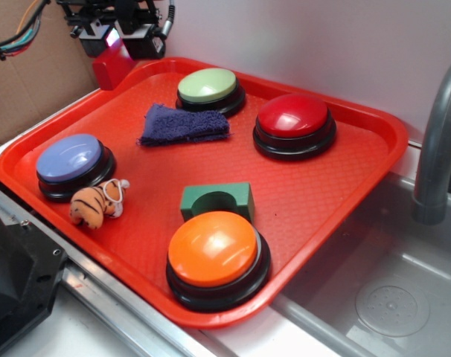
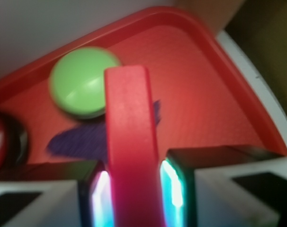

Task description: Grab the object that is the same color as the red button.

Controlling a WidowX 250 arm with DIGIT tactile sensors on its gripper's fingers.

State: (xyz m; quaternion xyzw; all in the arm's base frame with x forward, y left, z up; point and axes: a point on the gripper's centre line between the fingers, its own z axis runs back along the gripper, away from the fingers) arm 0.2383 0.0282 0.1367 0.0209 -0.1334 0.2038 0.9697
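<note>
The gripper [image 1: 114, 46] is up high over the far left corner of the big red tray [image 1: 359, 186], and its jaws are squeezed tight on the little red block [image 1: 112, 65]. The block hangs in the air, not touching the tray. In the wrist view the red block [image 2: 131, 142] stands long and straight between the two fingers [image 2: 174, 189], which press on both its sides and glow with a bluish light. On the tray sits the red button [image 1: 293, 117] near the far right side, well apart from the block. The green button [image 1: 208, 87] is at the back, and a dark blue cloth [image 1: 182, 125] lies just in front of it. The blue button [image 1: 69, 160] sits on the left, with a tiny toy tiger [image 1: 96, 204] touching its front. The orange button [image 1: 213, 249] is at the near edge, and a green block [image 1: 216, 201] with a round cutout sits just behind it. A metal sink [image 1: 374, 297] with a gray tap [image 1: 437, 141] is on the right of the tray.
</note>
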